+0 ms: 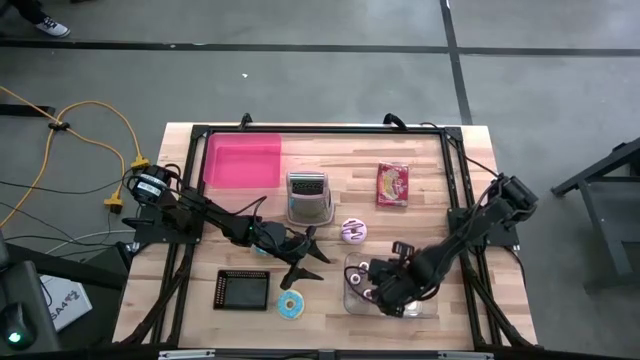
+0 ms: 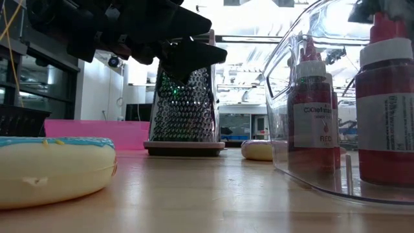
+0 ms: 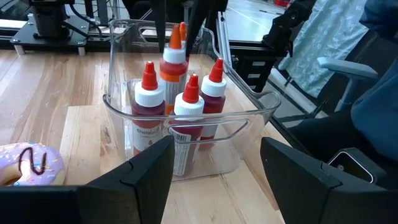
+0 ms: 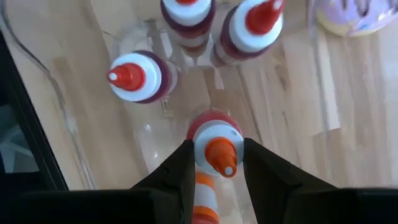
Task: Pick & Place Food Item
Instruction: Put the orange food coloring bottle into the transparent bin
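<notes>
Orange-capped bottle stands inside the clear bin among red-capped bottles, clamped at its cap by the right gripper. One label reads "RED". Left gripper, fingers spread and empty, hovers beside the bin, near the grater and blue-iced donut.

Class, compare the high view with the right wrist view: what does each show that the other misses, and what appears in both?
Only the high view shows the grater, pink tray, blue donut and left gripper.

Only the right wrist view shows the right gripper closed around the orange-capped bottle.

Both show the clear bin of bottles and the purple donut.
</notes>
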{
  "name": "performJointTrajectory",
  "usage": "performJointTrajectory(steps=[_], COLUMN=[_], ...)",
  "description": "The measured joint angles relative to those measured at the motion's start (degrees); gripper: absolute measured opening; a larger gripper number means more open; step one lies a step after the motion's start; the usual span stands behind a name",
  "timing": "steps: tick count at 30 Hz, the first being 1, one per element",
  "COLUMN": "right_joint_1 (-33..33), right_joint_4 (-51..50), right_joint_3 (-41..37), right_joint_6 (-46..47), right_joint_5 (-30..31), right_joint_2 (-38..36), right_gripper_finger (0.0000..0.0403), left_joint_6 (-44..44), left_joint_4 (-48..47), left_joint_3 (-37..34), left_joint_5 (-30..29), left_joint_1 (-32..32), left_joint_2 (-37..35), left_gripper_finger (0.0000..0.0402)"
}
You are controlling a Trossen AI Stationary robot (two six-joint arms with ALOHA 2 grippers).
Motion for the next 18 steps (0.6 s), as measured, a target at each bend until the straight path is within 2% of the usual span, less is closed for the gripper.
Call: performJointTrajectory(steps=[6,18], right_joint_1=[1.72,2.06], right_joint_4=[2.49,3.57], right_joint_3=[-2.96,-3.32], right_joint_6=[4.12,4.63], right_joint_5=[-0.36,-0.29], right_joint_2=[0.07,0.04], right_gripper_finger=[0.0105,0.0115], left_joint_6=[0.0,0.0], left_joint_4=[-0.02,-0.02], left_joint_3=[-0.02,0.0], left_joint_5=[0.01,0.01], left_joint_1=[0.0,0.02], left_joint_2=[0.0,0.0], left_gripper_finger=[0.0233,0.0233])
